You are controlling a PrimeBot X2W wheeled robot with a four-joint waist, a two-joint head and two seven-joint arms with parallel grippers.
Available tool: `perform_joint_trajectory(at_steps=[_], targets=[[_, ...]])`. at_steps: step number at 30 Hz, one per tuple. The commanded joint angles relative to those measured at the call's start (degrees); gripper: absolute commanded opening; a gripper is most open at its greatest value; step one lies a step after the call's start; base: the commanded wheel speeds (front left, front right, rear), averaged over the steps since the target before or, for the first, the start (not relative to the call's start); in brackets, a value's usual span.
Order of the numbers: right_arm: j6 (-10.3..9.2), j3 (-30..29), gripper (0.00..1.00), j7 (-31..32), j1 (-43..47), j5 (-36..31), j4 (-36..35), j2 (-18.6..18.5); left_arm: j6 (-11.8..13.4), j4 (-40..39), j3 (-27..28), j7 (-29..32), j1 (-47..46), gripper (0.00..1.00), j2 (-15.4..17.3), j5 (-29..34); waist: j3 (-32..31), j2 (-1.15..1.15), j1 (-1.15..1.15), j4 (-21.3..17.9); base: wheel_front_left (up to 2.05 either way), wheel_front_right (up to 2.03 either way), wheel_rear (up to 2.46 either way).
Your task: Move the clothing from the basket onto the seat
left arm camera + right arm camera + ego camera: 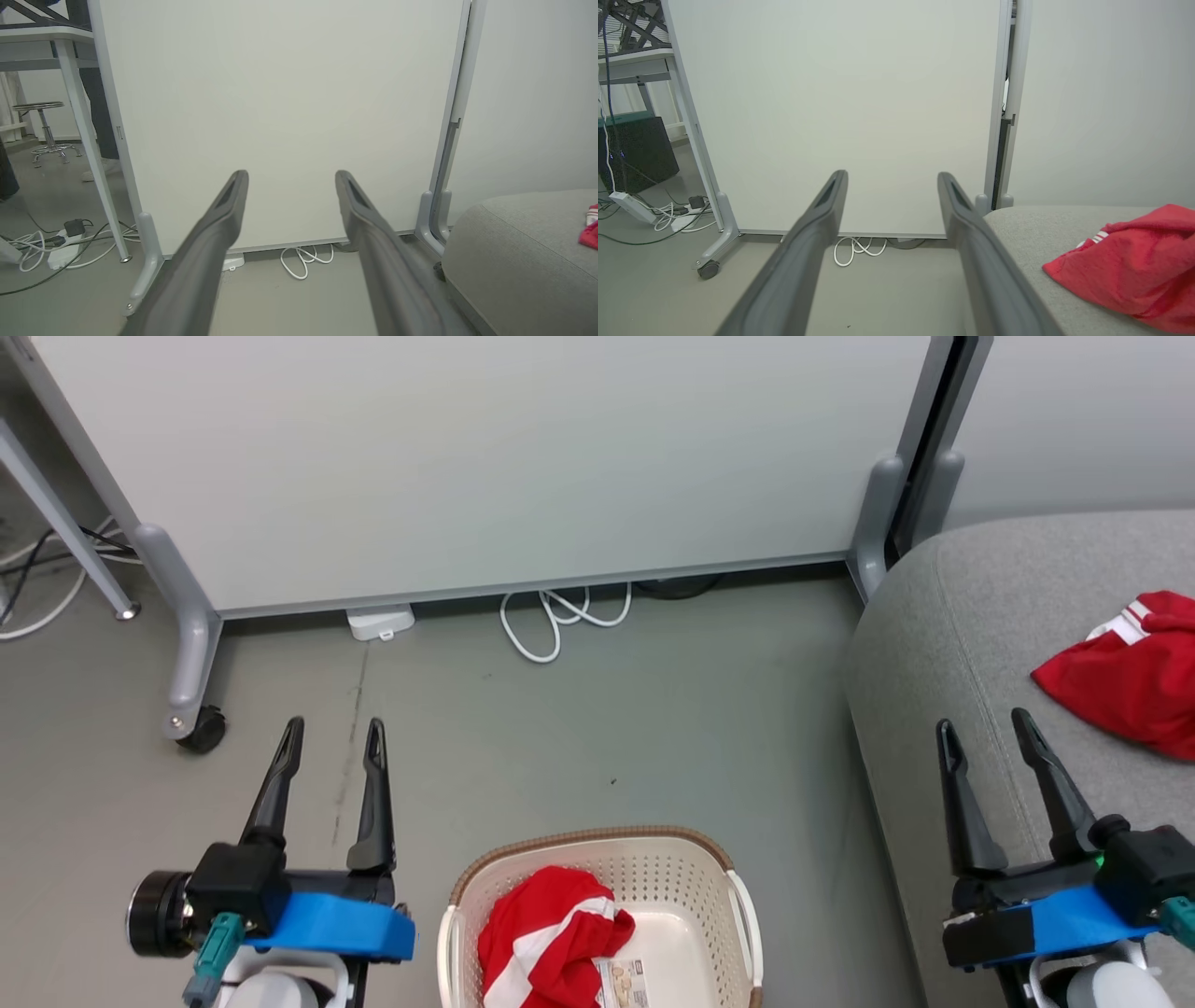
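The left gripper (334,726) and the right gripper (986,723) hang level at either side, fingers spread apart and pointing forward, each holding nothing between them.

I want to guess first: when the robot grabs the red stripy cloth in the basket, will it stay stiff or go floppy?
Probably floppy: the red garment lies crumpled in folds in the basket, so it should droop from wherever it's pinched. It looks thin, so likely light. A trailing part might catch on the rim.

Basket (738,896) bottom centre holds striped red garment (546,938); second red garment (1125,677) on seat (934,644), right; both grippers spread, empty.
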Motion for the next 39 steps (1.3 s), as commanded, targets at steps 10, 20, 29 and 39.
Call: perform_joint_trajectory(at_steps=[10,20,29,39], targets=[[0.03,0.73,1.00,-0.06,4.01,-2.65,-2.10,2.70,-2.48,-0.13,4.31,-0.17,4.51,1.00,-2.16,3.62,-3.14,0.00,0.01,1.63,0.00,0.00,0.00],[0.03,1.82,1.00,-0.06,5.38,-4.18,-1.95,3.54,-3.34,0.52,6.15,-0.17,5.21,1.00,-3.37,4.68,-3.21,0.00,0.01,2.07,0.00,0.00,0.00],[0.03,1.88,1.00,-0.06,5.48,-4.67,-1.62,3.93,-3.95,0.73,7.10,-0.17,5.36,1.00,-3.94,5.62,-3.14,0.00,0.01,2.14,0.00,0.00,0.00],[0.03,1.94,1.00,-0.06,5.48,-4.94,-1.43,4.09,-4.50,1.19,7.20,-0.17,5.13,1.00,-4.30,5.98,-3.12,0.00,0.01,2.49,0.00,0.00,0.00]])
